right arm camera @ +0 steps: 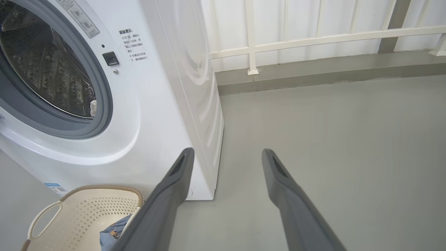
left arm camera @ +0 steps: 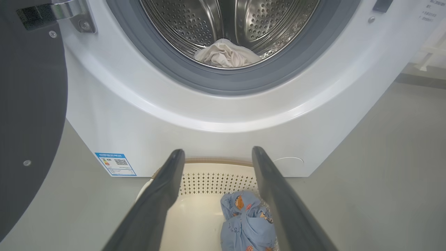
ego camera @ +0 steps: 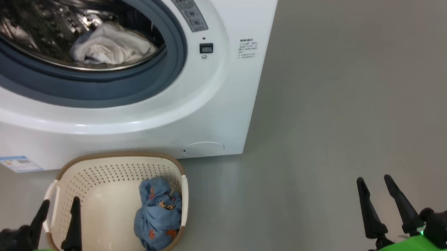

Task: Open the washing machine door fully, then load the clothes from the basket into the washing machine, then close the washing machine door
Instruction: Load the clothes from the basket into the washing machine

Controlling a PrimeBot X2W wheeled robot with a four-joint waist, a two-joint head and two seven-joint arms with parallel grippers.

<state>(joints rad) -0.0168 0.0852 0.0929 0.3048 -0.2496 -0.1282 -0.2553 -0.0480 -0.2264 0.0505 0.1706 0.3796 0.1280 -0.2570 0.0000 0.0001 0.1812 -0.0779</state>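
Grey floor: one basket, one blue garment; one cloth in drum.

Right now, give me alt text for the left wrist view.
The open left gripper hangs above the basket, which holds a blue printed garment. Beyond it, the washing machine stands open, white cloth lying in its drum.

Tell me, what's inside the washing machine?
A crumpled white cloth lies in the steel drum of the washing machine. Anything beneath the cloth is hidden.
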